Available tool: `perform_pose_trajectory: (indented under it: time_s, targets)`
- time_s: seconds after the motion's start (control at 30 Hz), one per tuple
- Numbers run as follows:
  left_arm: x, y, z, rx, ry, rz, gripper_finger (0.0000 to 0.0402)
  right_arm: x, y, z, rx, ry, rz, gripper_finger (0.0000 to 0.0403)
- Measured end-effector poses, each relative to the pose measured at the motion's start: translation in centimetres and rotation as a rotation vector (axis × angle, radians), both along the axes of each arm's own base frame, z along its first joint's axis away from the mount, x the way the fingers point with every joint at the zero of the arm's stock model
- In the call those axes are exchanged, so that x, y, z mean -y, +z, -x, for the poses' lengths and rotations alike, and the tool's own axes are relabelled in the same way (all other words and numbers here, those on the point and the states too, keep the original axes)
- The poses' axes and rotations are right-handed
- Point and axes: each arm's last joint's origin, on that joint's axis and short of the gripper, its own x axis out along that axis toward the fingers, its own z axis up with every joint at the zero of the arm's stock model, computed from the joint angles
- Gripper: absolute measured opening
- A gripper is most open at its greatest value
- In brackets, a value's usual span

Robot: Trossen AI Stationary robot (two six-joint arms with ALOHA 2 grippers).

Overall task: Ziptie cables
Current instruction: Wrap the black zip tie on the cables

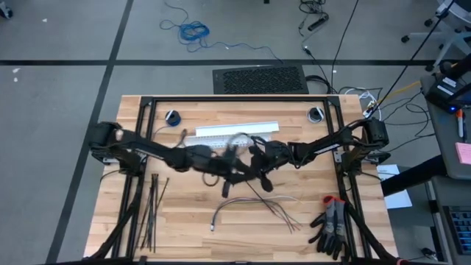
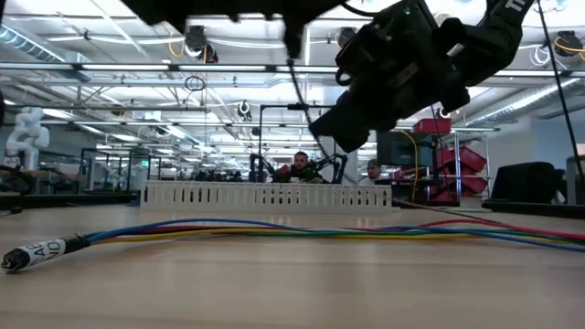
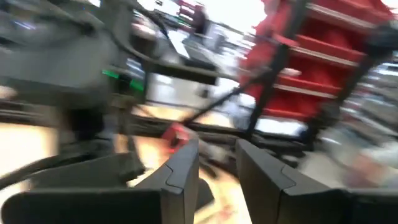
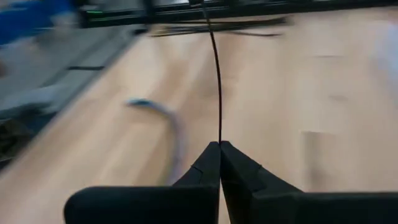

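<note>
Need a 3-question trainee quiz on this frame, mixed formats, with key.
1. True or false: the right claw is shut on a ziptie.
2. The cables lie: A) on the table, B) in the left claw, C) on the gloves.
3. Fill in: the spare zipties lie near the table's ____ edge in the high view.

Key: 1 true; 2 A; 3 left.
</note>
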Motion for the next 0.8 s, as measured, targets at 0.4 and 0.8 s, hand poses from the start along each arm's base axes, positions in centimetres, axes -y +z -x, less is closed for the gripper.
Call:
perform_pose_trajectory:
  time_s: [0.4, 0.8]
  targets:
    - [1.9, -5.2, 5.3, 0.056, 0.536, 0.084, 0.0105, -3.0, 1.4, 0.3, 0.114, -0.710, 0.603, 0.0000]
    - [0.4, -7.7, 1.9, 0.243, 0.657, -0.044, 0.0105, -5.5, 2.8, 1.3, 0.140, -1.002, 0.777, 0.0000]
